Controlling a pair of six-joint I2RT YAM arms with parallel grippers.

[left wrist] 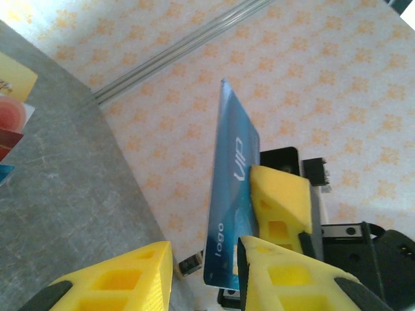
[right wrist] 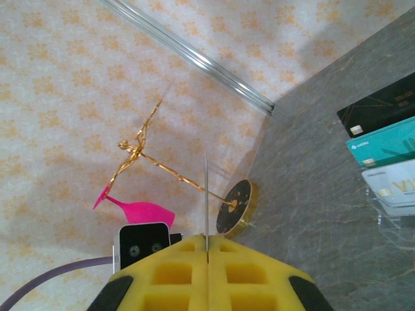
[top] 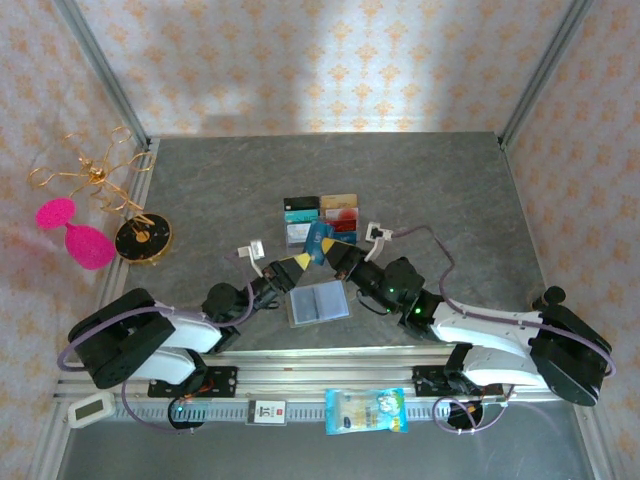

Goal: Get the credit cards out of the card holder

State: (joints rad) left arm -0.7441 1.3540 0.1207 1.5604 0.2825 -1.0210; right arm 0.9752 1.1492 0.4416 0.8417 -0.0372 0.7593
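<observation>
The card holder (top: 318,302) lies open on the table between the two arms, its pale blue-grey inside facing up. Above it, a blue credit card (top: 318,240) marked "VIP" (left wrist: 230,207) is held upright in the air, with my right gripper (top: 338,252) shut on it. The right wrist view shows this card edge-on (right wrist: 206,194) between the closed jaws of the right gripper (right wrist: 207,243). My left gripper (top: 300,262) faces it, and its jaws (left wrist: 204,278) stand apart around the card's lower edge, the card close to one finger. Other credit cards (top: 320,215) lie in rows behind.
The laid-out cards, black (right wrist: 382,107), teal (right wrist: 386,142) and pale (right wrist: 395,188), rest on a clear tray (right wrist: 395,223). A gold wire stand with a black base (top: 142,238) and a pink glass (top: 78,235) are at the left wall. A blue packet (top: 366,411) lies by the front rail.
</observation>
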